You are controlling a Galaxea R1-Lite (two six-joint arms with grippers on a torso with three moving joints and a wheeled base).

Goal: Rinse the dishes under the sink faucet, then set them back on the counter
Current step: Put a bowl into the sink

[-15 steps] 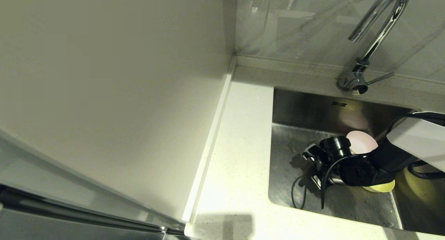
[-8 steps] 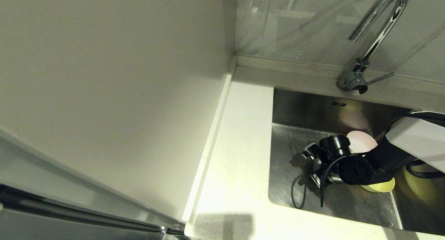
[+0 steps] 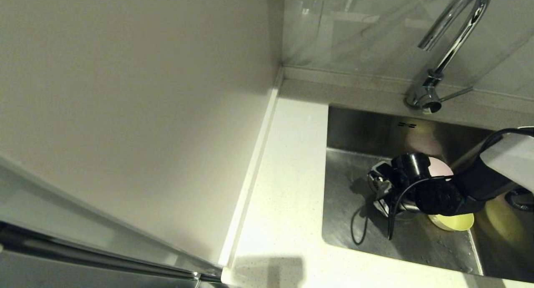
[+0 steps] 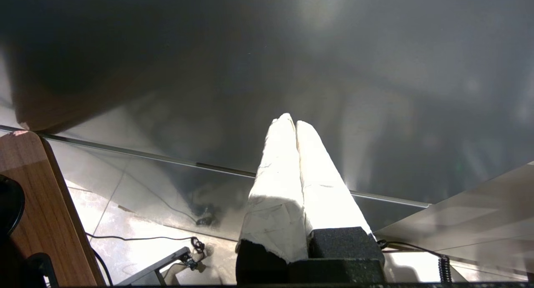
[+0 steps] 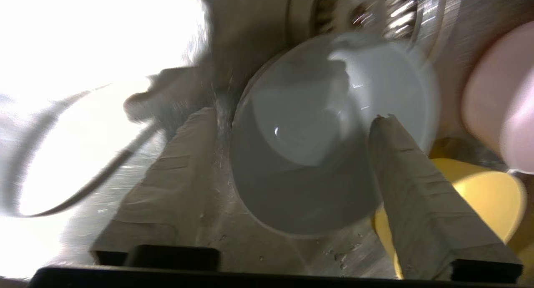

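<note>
Pale blue-white bowl point(image 5: 329, 142) lying in the sink point(image 3: 354, 196), just beside the round strainer drain point(image 5: 367, 12). Sitting between the two fingers of the right gripper point(image 5: 292, 121), one finger point(image 5: 400, 162) overlapping its rim, the other standing off its side with a gap showing. Fingers spread wide; no grip on the bowl apparent.

Pale pink bowl point(image 3: 440, 167) resting further back in the basin, mostly hidden behind the wrist in the head view. Yellow-green bowl point(image 3: 452, 222) lying nearer the front wall, close beside the blue-white one.

Faucet point(image 3: 448, 50) standing over the back edge of the sink, spout reaching out above the basin; no water stream visible. Side lever sticking out from the base.

Counter point(image 3: 283, 188) beside the sink carrying no dishes.

Left gripper point(image 4: 296, 125) hanging parked away from the worktop, fingers pressed together, holding nothing.

Judging progress: all three dishes lying in the sink, none returned to the counter. Whether any has been rinsed cannot be told. Remaining, by this reading: rinsing whatever is outstanding and lifting each bowl out onto the counter.
</note>
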